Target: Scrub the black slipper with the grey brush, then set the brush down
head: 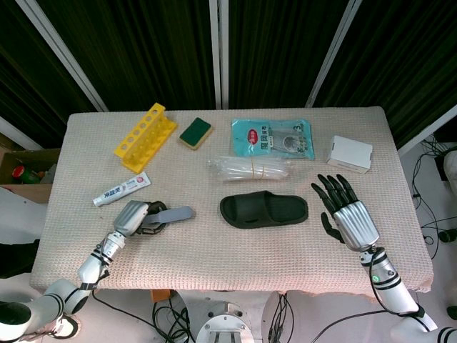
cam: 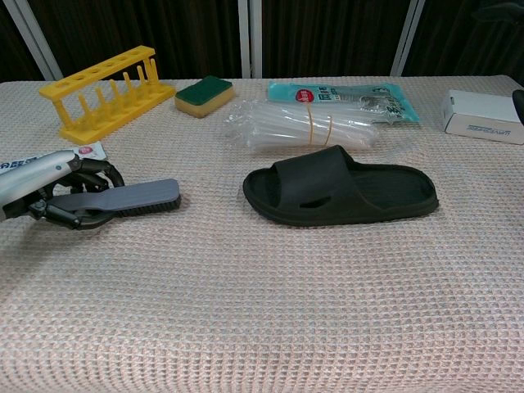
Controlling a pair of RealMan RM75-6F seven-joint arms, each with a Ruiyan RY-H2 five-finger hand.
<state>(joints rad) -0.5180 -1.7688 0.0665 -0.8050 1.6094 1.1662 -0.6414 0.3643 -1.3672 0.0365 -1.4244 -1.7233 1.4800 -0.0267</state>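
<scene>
The black slipper (head: 263,209) (cam: 341,196) lies sole down in the middle of the table, toe to the left. My left hand (head: 137,218) (cam: 51,191) grips the handle of the grey brush (head: 175,214) (cam: 137,196), whose head points right and rests on the cloth, well left of the slipper. My right hand (head: 346,211) hovers over the table to the right of the slipper with its fingers spread and nothing in it; only a dark edge of it shows in the chest view.
Behind the slipper lie a clear plastic bundle (head: 250,169), a teal packet (head: 272,138) and a white box (head: 350,153). At the back left are a yellow rack (head: 146,136) and a green sponge (head: 195,133). A toothpaste tube (head: 121,189) lies behind my left hand.
</scene>
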